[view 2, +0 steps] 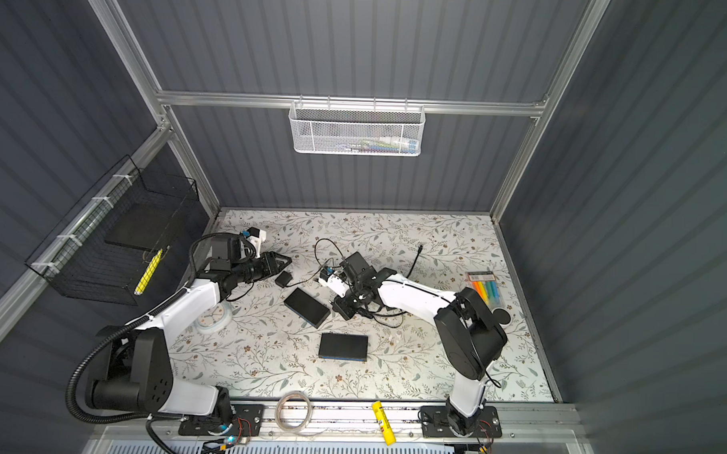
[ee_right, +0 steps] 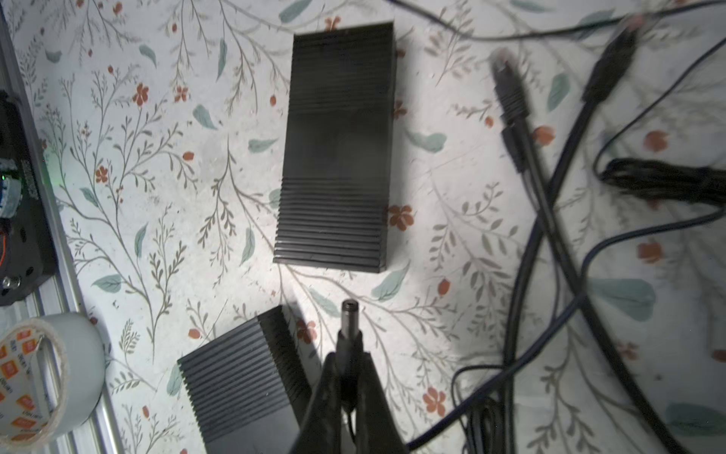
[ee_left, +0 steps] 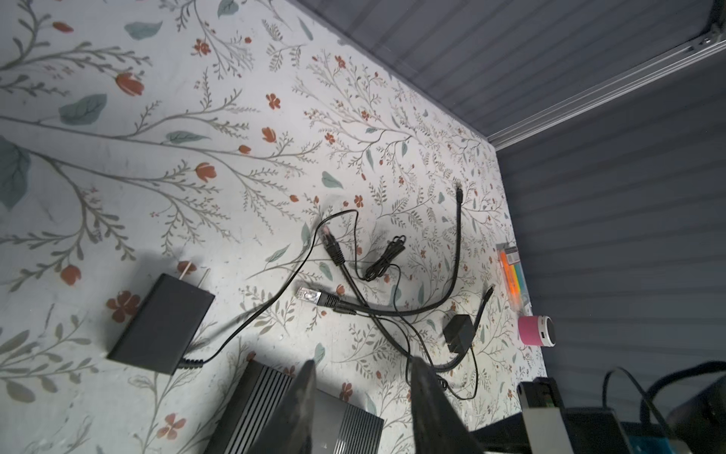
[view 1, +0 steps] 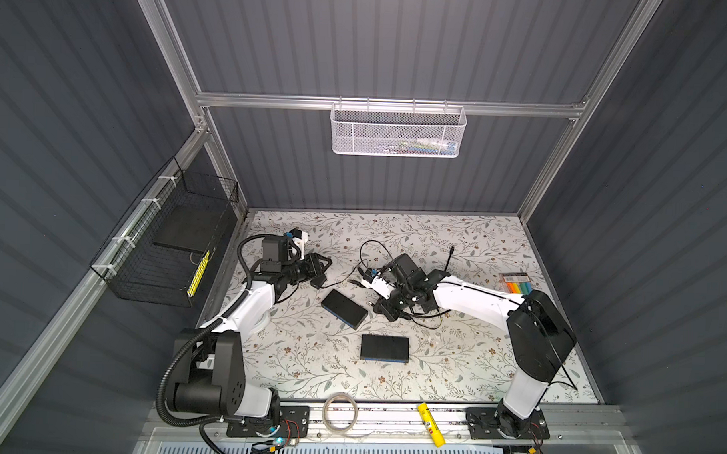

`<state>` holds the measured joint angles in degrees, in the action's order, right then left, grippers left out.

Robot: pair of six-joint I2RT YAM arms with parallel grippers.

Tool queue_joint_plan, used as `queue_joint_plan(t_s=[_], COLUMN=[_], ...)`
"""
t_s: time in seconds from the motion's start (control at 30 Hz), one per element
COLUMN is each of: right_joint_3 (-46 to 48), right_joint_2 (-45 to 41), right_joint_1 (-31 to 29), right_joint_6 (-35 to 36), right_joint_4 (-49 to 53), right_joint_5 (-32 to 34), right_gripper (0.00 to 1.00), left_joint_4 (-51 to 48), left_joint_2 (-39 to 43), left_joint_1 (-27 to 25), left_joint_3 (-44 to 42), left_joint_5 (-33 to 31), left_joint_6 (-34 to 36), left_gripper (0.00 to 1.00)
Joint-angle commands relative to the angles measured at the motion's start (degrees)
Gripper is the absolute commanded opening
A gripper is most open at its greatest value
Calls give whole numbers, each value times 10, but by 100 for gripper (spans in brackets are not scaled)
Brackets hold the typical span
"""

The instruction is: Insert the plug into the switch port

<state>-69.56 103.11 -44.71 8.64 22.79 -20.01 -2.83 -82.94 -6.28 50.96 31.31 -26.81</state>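
Right wrist view: right gripper (ee_right: 349,363) is pinching the barrel plug (ee_right: 348,316) tip-forward, presumably aiming at the nearer switch (ee_right: 243,377); left gripper (ee_left: 363,363) is hanging part-open, empty.

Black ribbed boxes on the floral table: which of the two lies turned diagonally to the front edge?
The rear, left-hand black ribbed box lies diagonally. The other black ribbed box, nearer the front edge, sits square to it.

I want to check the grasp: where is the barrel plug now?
In the right wrist view the barrel plug is clamped between the right gripper's jaws, its tip close beside the nearer black switch.
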Motion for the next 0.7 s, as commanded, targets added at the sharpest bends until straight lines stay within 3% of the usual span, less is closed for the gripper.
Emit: queue_joint_plan(t_s=[0.0, 0.67], right_joint_3=[-17, -49], right_joint_2=[33, 112], right_joint_1=[-17, -39], right_joint_6=[13, -19], right_joint_4=[55, 38], right_joint_5=[2, 2], right_gripper=[0, 0], left_joint_4=[-24, -8], left_joint_2=[-18, -76], left_joint_1=[-3, -4], left_joint_3=[-19, -53], left_joint_5=[-13, -16], left_joint_6=[0, -4], left_gripper=[38, 42])
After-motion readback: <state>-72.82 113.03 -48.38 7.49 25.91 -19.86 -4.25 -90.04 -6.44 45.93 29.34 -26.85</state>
